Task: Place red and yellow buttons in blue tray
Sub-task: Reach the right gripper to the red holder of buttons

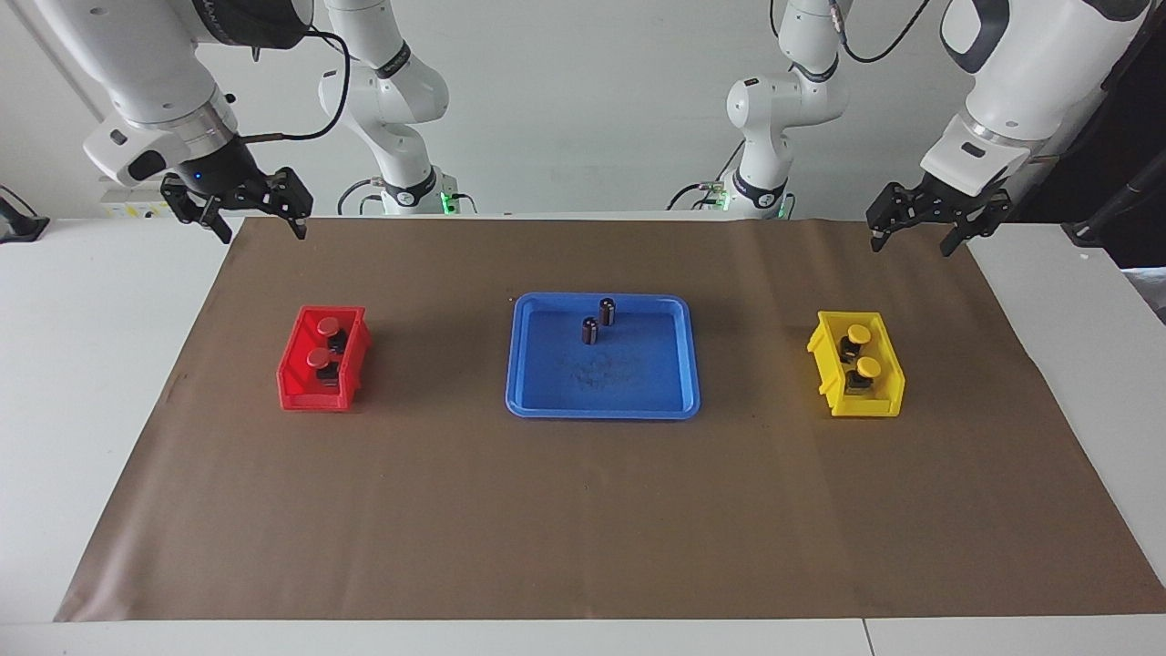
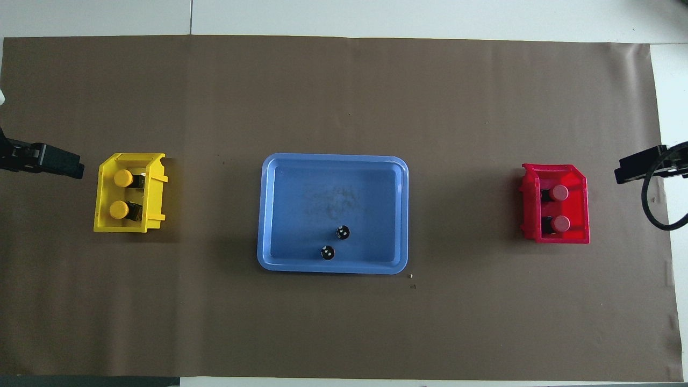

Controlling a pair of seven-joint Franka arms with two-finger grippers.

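Two red buttons (image 1: 326,325) (image 1: 317,358) sit in a small red bin (image 1: 314,399) toward the right arm's end of the table. Two yellow buttons (image 1: 857,332) (image 1: 868,367) sit in a small yellow bin (image 1: 861,407) toward the left arm's end. The blue tray (image 1: 601,405) lies midway between the bins and holds no button. My right gripper (image 1: 262,228) hangs open and empty high up, beyond the red bin's outer side. My left gripper (image 1: 911,244) hangs open and empty high up, beyond the yellow bin's outer side.
Two dark capless cylinders (image 1: 608,311) (image 1: 590,331) stand in the blue tray's half nearer to the robots. Brown paper (image 1: 583,528) covers most of the white table. Both arms wait at their own ends, well above the table.
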